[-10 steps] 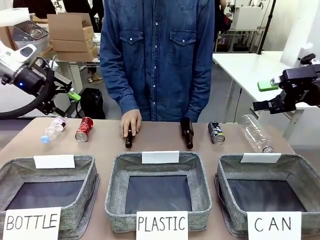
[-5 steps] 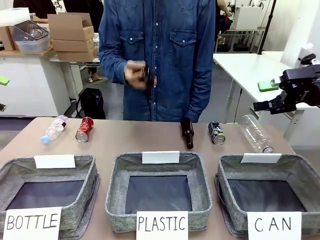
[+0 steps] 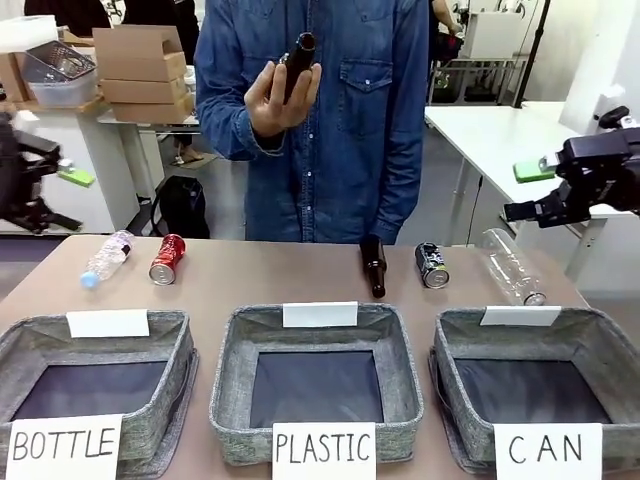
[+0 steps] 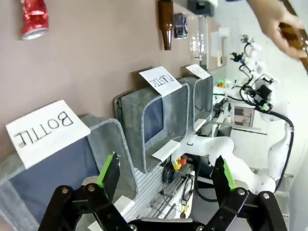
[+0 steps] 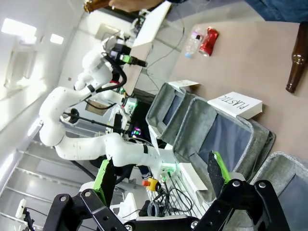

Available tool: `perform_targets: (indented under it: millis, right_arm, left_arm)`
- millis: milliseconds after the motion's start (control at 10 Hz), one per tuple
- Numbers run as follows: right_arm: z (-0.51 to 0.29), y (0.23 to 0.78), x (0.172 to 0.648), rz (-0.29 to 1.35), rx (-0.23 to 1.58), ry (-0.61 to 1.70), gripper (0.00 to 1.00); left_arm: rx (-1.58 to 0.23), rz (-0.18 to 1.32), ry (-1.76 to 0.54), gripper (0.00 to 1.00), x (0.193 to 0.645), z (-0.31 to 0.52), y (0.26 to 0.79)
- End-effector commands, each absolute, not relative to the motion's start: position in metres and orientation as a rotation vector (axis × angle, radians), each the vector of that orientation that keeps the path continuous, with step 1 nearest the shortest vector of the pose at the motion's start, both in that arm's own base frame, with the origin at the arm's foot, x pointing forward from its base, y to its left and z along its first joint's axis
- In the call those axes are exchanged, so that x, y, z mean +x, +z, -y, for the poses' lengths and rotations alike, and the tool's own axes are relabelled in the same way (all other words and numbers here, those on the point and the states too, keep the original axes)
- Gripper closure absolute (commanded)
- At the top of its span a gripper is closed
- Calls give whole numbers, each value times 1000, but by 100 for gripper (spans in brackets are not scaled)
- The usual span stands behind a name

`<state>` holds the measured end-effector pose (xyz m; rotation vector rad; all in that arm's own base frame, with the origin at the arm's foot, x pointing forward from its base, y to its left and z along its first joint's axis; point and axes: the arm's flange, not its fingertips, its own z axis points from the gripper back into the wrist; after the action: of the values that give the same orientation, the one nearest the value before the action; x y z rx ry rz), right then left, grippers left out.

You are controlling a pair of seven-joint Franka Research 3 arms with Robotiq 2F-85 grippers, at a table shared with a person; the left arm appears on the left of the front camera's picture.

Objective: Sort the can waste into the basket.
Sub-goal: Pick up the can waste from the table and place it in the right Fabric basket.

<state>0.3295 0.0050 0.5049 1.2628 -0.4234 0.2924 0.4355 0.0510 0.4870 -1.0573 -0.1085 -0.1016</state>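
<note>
Change: the person's hand [image 3: 272, 100] has lifted a brown bottle [image 3: 296, 62] off the bench [image 3: 300, 278], and the left arm [image 3: 20, 185] has drawn back.
Red can [image 3: 168, 259], dark can [image 3: 432, 265]: unmoved on the bench.
CAN basket [image 3: 605, 340]: empty.
Left jaws, right jaws: wide, holding nothing.
Can sorting not begun.

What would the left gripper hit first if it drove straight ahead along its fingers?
Probably the grey side wall of the PLASTIC basket, dead ahead of the left gripper in its wrist view. The BOTTLE basket lies close under that line, so depth is uncertain.
</note>
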Motion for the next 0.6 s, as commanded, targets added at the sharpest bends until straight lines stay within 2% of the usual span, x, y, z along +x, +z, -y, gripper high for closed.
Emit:
perform_targets:
  millis: [0,200,300,500]
  right_arm:
    - [-7,505,333,456,1283,312,0]
    - [-7,505,333,456,1283,312,0]
    - [-7,505,333,456,1283,312,0]
    - [-7,505,333,456,1283,312,0]
  left_arm:
    - [-1040,111,-34,0,436,-79,500]
    - [-1119,173,61,0,400,-126,493]
    - [-1146,219,133,0,367,-161,491]
    - [-1070,252,308,0,303,-228,491]
